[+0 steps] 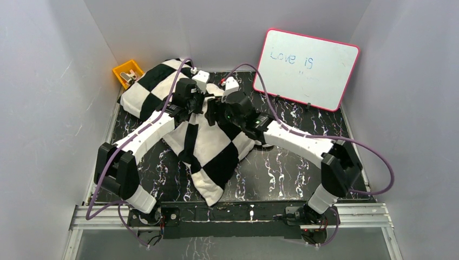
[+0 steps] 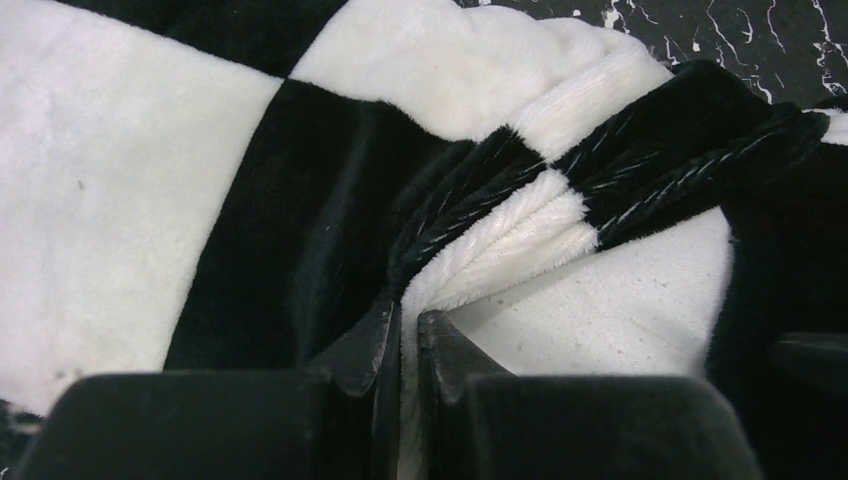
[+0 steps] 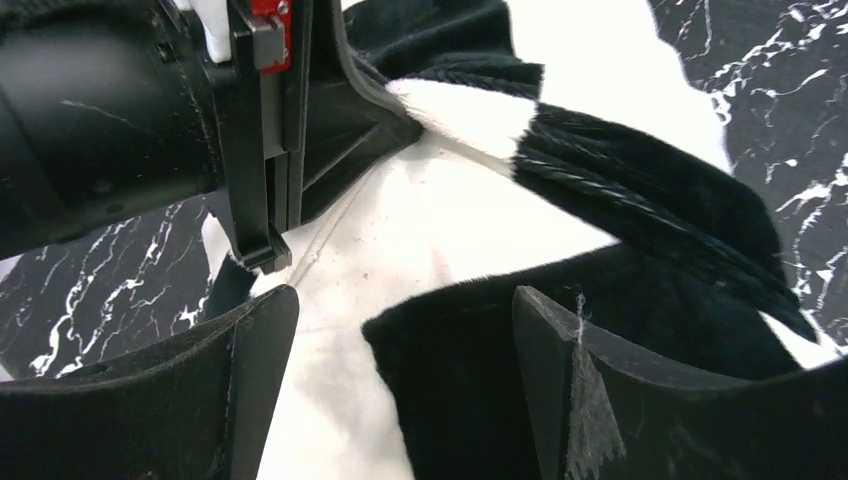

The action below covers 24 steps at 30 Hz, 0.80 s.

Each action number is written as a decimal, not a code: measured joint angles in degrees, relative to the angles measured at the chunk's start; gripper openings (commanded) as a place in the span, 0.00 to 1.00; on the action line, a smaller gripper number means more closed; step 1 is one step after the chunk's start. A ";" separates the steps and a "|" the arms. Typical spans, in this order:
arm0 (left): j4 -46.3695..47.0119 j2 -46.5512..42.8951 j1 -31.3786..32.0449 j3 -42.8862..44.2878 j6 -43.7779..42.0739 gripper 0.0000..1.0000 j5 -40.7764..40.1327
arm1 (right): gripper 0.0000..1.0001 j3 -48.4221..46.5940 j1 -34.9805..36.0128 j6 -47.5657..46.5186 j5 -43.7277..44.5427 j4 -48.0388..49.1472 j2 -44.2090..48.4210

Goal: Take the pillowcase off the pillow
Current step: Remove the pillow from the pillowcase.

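The black-and-white checkered pillowcase (image 1: 208,146) lies bunched on the dark marbled table (image 1: 303,173), stretching from the back left towards the front. In the left wrist view my left gripper (image 2: 408,330) is shut on a white plush fold of the pillowcase's (image 2: 300,230) open edge. Beside that fold the plain white pillow (image 2: 620,310) shows. My right gripper (image 3: 402,300) stands open just above the opening. A black flap of the pillowcase (image 3: 640,200) and the bare pillow (image 3: 430,210) lie between its fingers. Both grippers (image 1: 197,104) (image 1: 215,112) meet over the middle of the bundle.
An orange bin (image 1: 127,73) sits at the back left corner behind the bundle. A pink-framed whiteboard (image 1: 306,67) leans against the back wall on the right. Grey walls close in on both sides. The left gripper's body (image 3: 300,130) hangs close in front of the right wrist camera.
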<state>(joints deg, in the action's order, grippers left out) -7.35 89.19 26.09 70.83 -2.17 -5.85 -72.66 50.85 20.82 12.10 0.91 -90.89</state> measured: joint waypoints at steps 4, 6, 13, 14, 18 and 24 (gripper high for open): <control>0.04 0.00 -0.52 -0.28 0.72 0.00 0.87 | 0.60 -2.43 1.81 -0.07 1.92 -1.46 -4.31; 0.00 0.00 -0.85 -0.35 0.90 0.00 1.29 | 0.31 -2.58 2.49 -0.46 3.37 -2.95 -5.27; -0.07 0.00 -1.86 -0.72 1.77 0.00 3.02 | 0.00 0.90 2.91 0.24 8.31 -5.44 -2.97; -0.13 0.00 -1.88 -0.72 1.86 0.00 3.39 | 0.00 2.71 2.91 0.61 8.85 -5.44 -1.33; -0.24 0.26 -2.19 -0.72 2.27 0.00 3.32 | 0.00 11.30 3.19 2.86 10.67 -9.46 8.59; -0.26 1.22 -2.45 -0.70 3.80 0.00 3.08 | 0.00 23.26 3.23 10.75 10.01 -16.17 21.90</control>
<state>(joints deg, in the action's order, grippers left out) -7.62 90.41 23.64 70.13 1.63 -2.76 -49.41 54.08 31.57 22.11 -15.27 -68.99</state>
